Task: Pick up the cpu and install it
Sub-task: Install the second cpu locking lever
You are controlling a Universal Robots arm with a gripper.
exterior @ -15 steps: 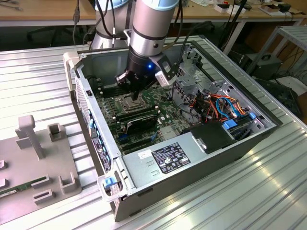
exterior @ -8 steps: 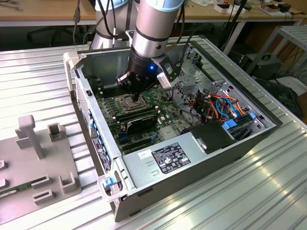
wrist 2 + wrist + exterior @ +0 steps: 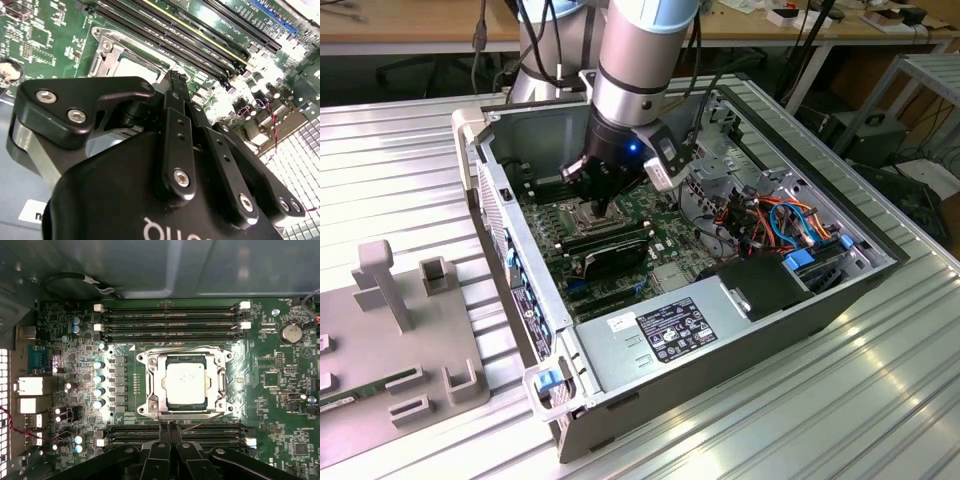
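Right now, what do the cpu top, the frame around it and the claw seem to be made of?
The cpu top looks like dull silver-grey metal, matte with a soft glare. The frame around it looks like bright bare steel, glinting, with screws at its corners. The claw fingers look like black-coated metal or hard plastic, smooth with silver screw heads; which of the two, I cannot tell.

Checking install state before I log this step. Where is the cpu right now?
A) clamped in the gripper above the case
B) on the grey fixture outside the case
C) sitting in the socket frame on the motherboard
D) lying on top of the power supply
C: in the first wrist view the cpu sits inside the socket frame on the motherboard, with the gripper apart from it, its fingers together.
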